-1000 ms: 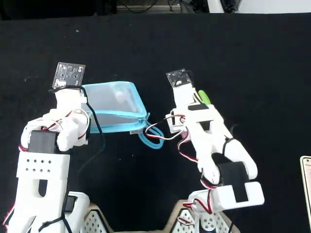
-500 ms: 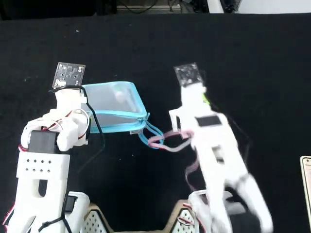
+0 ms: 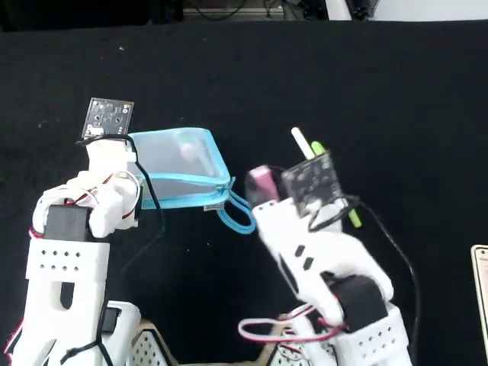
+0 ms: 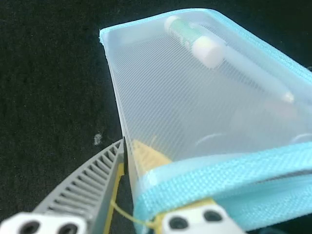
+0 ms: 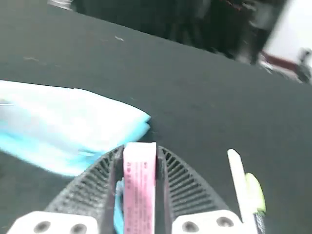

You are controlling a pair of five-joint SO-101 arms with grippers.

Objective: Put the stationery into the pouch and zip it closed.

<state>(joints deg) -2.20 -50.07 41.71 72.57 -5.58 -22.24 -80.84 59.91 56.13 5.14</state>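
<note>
Partly done. Pinching pouch [image 3: 179, 168] edge in left claw [image 4: 130, 156], white-capped tube [image 4: 207, 48] already inside; clamping pink eraser [image 5: 139, 185], not yet loaded, in right claw [image 5: 140, 151]. Also left: white pen [image 5: 237, 175], green marker [image 5: 254, 192] on surface [image 3: 381, 76]; then zipping.

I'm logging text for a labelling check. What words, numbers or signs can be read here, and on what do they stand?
Pink eraser in the right gripper: dark red print along its face, too blurred to read.
White stick with a green band inside the pouch: no readable print.
Card at the edge of the high view: too small to read.
No text can be quoted.
</note>
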